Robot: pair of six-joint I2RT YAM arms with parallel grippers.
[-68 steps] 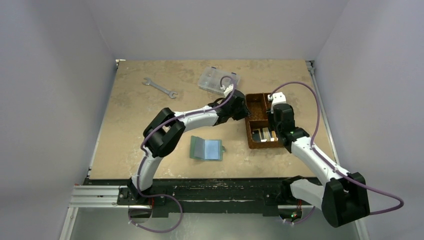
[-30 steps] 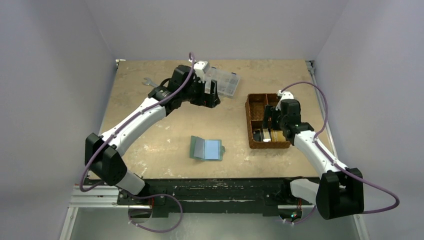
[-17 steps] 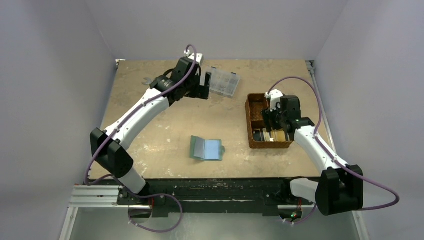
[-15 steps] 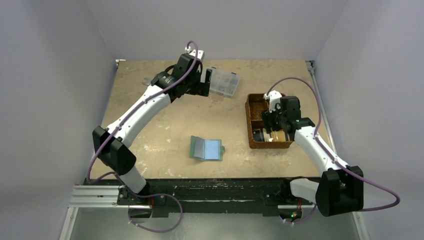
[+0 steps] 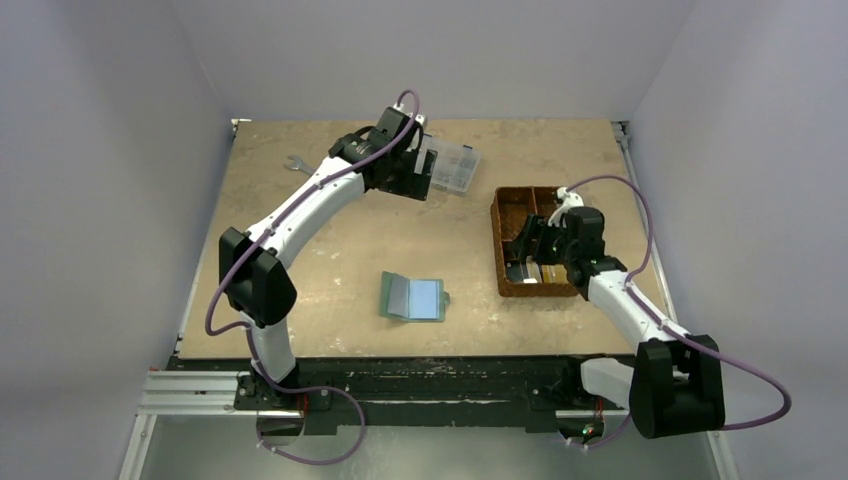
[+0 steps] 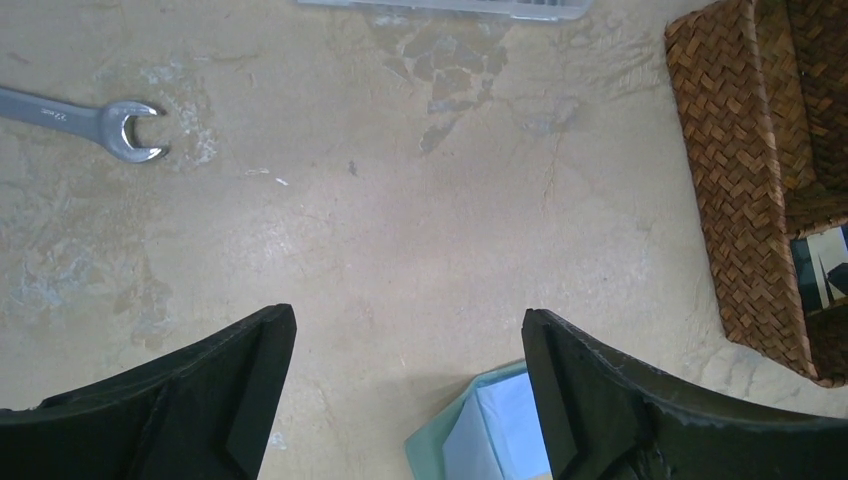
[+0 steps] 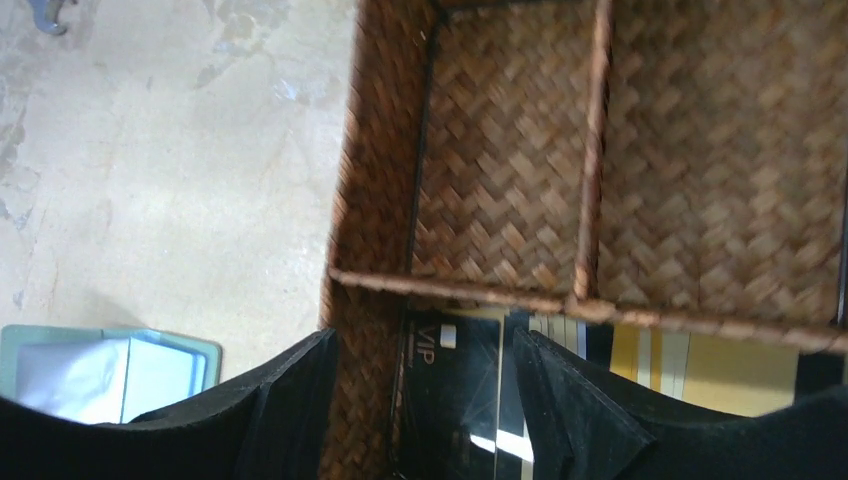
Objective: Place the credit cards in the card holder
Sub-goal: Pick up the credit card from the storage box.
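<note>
The card holder (image 5: 412,297) lies open on the table, sage green with pale blue pockets; its corner shows between my left fingers (image 6: 490,430) and at the right wrist view's lower left (image 7: 110,370). The credit cards lie in the near compartment of the brown woven basket (image 5: 497,240): a black VIP card (image 7: 455,400) and, beside it, a gold striped card (image 7: 720,370). My right gripper (image 7: 422,345) hangs open over the black card and the basket's left wall (image 7: 375,250). My left gripper (image 5: 418,175) is open and empty high over the far table, with nothing between its fingers (image 6: 408,320).
A clear plastic compartment box (image 5: 452,165) sits just right of the left gripper. A steel wrench (image 6: 95,117) lies at the far left. The basket's two far compartments (image 7: 500,150) hold nothing. Bare table lies between the card holder and the basket.
The left arm swung its elbow rightward, its gripper opening by the clear box. The right gripper drew back toward the basket's near compartment and its jaws opened wider.
</note>
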